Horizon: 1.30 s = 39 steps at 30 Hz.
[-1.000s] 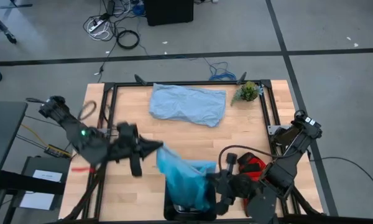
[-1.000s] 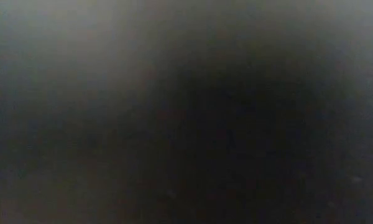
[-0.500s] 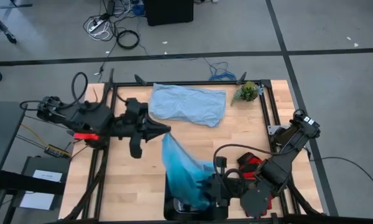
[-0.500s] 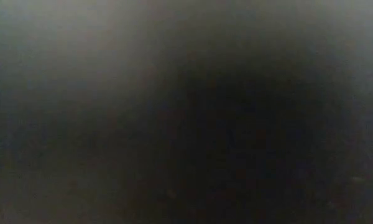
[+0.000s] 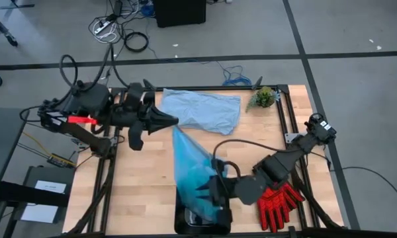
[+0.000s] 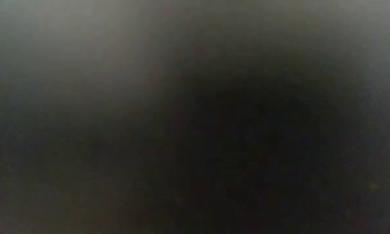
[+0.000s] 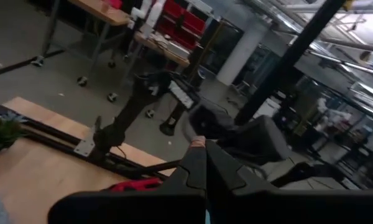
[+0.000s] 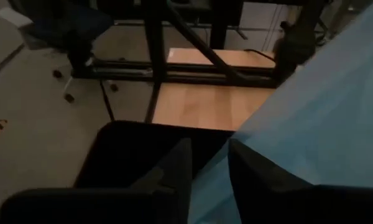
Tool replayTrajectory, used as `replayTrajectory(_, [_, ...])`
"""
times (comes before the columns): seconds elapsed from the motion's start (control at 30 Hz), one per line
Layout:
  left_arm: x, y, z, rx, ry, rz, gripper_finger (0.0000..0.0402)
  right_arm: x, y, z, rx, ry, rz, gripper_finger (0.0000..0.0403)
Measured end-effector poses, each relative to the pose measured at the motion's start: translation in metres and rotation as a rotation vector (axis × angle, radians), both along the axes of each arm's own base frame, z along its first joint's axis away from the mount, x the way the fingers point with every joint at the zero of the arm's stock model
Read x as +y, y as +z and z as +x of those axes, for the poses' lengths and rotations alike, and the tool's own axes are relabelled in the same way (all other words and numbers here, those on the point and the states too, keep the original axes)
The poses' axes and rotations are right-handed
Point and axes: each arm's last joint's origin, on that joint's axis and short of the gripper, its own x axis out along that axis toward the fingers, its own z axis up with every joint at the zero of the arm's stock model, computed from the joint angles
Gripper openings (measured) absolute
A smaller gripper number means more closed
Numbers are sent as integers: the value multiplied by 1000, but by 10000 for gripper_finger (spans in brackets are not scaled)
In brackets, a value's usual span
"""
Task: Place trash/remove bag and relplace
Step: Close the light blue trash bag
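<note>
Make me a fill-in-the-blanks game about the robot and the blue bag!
1. The left tool pinches the top of the bright ___ bag.
2. The bag's bottom sits in a ___ bin.
3. The little plant stands in a ___ of the table.

Missing words: blue; black; corner

This is a robotics lab or workshop. A wooden table (image 5: 152, 165) in a black frame stands on a grey concrete floor (image 5: 344, 39) strewn with cables (image 5: 119, 30), and workbenches (image 7: 105, 12) and red tool cabinets (image 7: 183, 22) line the background.
</note>
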Motion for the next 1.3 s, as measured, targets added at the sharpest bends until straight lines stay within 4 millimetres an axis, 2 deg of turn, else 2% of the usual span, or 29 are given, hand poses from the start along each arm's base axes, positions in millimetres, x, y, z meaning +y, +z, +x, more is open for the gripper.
replayTrajectory(0.2, [18,4,11,45,-64,18,0,-21,0,12,-11,-113,1,11])
replayTrajectory(0.3, [25,9,16,31,-96,15,0,-22,1,13,-15,-114,-5,4])
replayTrajectory(0.57, [28,25,15,-28,-140,11,0,-8,-5,6,122,249,128,1])
replayTrajectory(0.8, [35,33,9,-60,104,-69,0,-18,-19,6,265,296,77,0])
replayTrajectory(0.9, [33,28,17,-35,102,-115,0,-24,-25,9,276,334,39,0])
replayTrajectory(1.1, [20,3,51,103,60,-187,0,-29,-34,12,321,480,49,0])
replayTrajectory(1.3, [5,-16,80,177,18,-219,0,-19,-26,6,286,694,129,0])
